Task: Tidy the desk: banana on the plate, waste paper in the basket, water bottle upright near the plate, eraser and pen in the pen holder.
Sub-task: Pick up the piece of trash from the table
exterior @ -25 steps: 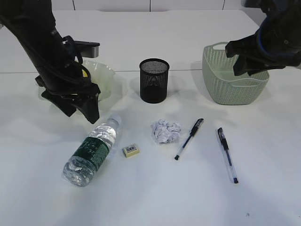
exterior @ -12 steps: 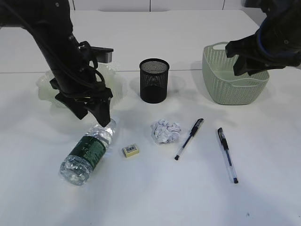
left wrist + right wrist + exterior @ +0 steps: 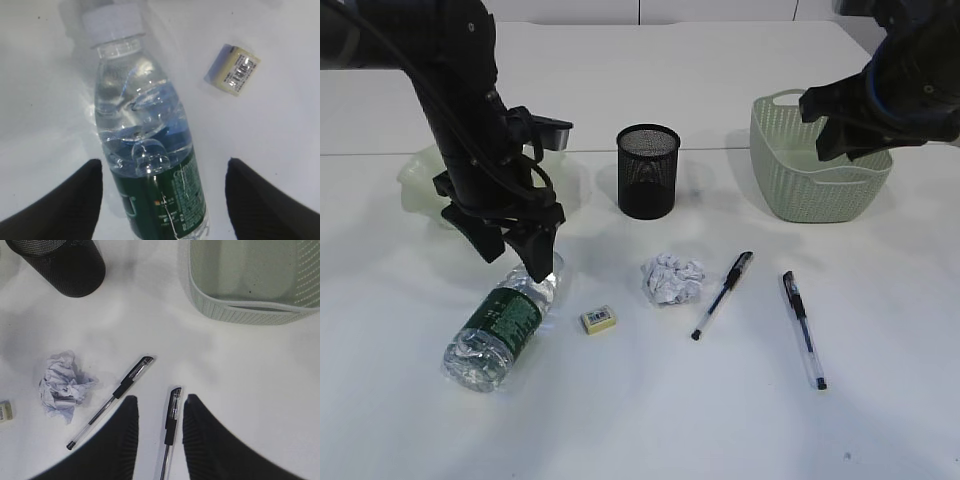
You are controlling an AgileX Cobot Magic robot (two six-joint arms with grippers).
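The water bottle [image 3: 503, 322] lies on its side, cap toward the back; in the left wrist view the bottle [image 3: 145, 145] runs between my spread fingers. My left gripper [image 3: 517, 258] [image 3: 164, 167] hangs open over its neck end and straddles it without clamping. The eraser [image 3: 598, 319] [image 3: 232, 70] lies just right of the bottle. The crumpled paper [image 3: 671, 278] [image 3: 62, 382] and two pens [image 3: 723, 294] [image 3: 803, 328] lie mid-table. My right gripper [image 3: 832, 140] [image 3: 161, 401] is open, held high by the basket [image 3: 815, 165]. The banana is hidden.
The black mesh pen holder [image 3: 648, 170] stands at centre back. The pale green plate [image 3: 418, 185] sits at back left, mostly hidden behind my left arm. The basket [image 3: 250, 310] is empty inside.
My left arm has swung right and down from the plate to over the bottle's neck. The bottle has shifted slightly left. The right arm has not moved.
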